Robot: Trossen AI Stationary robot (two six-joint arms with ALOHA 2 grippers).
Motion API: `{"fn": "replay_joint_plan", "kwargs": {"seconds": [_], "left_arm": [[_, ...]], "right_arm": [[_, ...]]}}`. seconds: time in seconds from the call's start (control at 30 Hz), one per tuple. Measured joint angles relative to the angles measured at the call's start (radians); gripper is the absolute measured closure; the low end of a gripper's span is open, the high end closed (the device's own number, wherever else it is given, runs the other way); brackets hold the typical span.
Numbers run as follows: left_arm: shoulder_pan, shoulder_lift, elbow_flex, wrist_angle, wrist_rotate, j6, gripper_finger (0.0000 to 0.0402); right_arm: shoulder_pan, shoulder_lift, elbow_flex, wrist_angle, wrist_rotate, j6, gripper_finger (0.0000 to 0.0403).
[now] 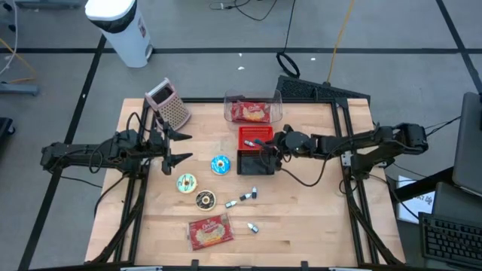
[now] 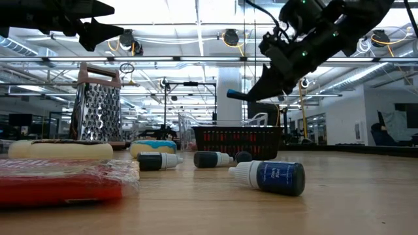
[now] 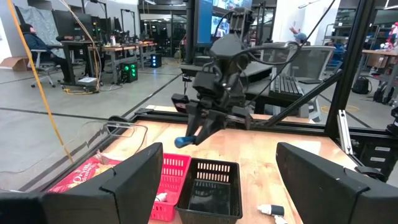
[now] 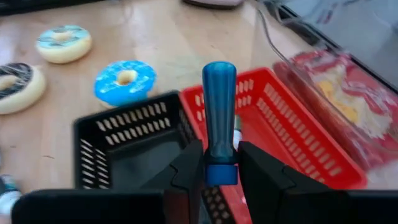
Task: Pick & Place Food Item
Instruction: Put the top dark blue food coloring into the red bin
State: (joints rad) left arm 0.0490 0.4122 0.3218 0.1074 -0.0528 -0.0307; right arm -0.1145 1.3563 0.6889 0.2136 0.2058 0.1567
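Right wrist view: right hand (image 4: 221,163) pinches a blue bottle (image 4: 219,112) above the black basket (image 4: 124,134) and red basket (image 4: 292,124), centre frame; not dropped yet. Left hand (image 1: 172,147) hangs wide open, empty, mid-left. Donuts, bottles and a packet remain on the bench (image 1: 316,218). One bottle's label reads "Dark Blue".

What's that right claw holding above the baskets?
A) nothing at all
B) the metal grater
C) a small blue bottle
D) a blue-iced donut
C: the right gripper pinches a small blue bottle between its fingers, above the black basket and red basket.
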Motion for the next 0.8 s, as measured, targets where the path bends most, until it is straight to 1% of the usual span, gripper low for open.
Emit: {"fn": "replay_joint_plan", "kwargs": {"seconds": [0.2,0.33,0.4,0.57,0.7,0.8], "left_arm": [[0.000,0.000,0.000,0.000,0.000,0.000,0.0091],[0.000,0.000,0.000,0.000,0.000,0.000,0.0092],[0.000,0.000,0.000,0.000,0.000,0.000,0.0091],[0.000,0.000,0.000,0.000,0.000,0.000,0.0091],[0.000,0.000,0.000,0.000,0.000,0.000,0.0091],[0.000,0.000,0.000,0.000,0.000,0.000,0.0091]], "right_arm": [[-0.052,0.000,-0.058,0.081,-0.006,0.041,0.0321],[-0.083,0.000,-0.063,0.121,-0.083,0.041,0.0321],[-0.092,0.003,-0.063,0.138,-0.082,0.039,0.0321],[-0.138,0.045,-0.063,0.152,-0.092,0.023,0.0321],[-0.167,0.109,-0.064,0.140,-0.106,0.015,0.0321],[-0.174,0.146,-0.063,0.174,-0.106,0.015,0.0321]]}}
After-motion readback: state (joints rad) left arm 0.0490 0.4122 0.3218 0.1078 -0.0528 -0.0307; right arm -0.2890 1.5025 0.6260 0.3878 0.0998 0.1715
